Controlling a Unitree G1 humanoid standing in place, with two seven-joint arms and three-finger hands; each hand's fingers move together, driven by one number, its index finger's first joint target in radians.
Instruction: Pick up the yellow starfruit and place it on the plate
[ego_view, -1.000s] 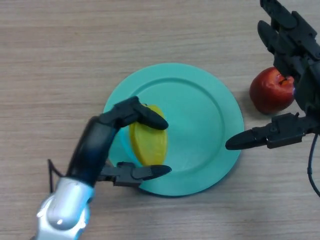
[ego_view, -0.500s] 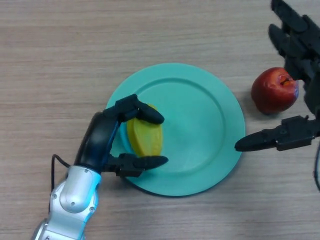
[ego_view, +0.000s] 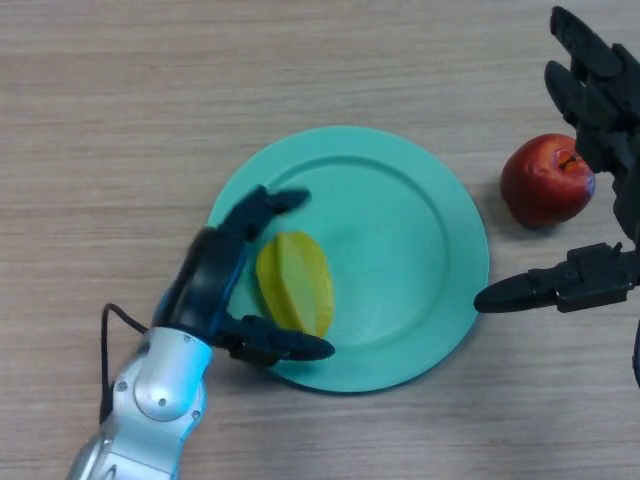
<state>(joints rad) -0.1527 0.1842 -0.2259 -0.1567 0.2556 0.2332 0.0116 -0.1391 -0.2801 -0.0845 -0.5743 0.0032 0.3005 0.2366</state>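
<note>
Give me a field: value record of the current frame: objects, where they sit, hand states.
starfruit: yellow, lying on the left part of the plate
plate: teal, round, on the wooden table
apple: red, on the table right of the plate, off it
left hand: open around the starfruit, fingers spread, no visible grip on it
right hand: open, at the right edge by the apple, holding nothing
task state: starfruit on plate

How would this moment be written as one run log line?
starfruit: lying on plate | left hand: open around it | right hand: open, idle near apple
</note>
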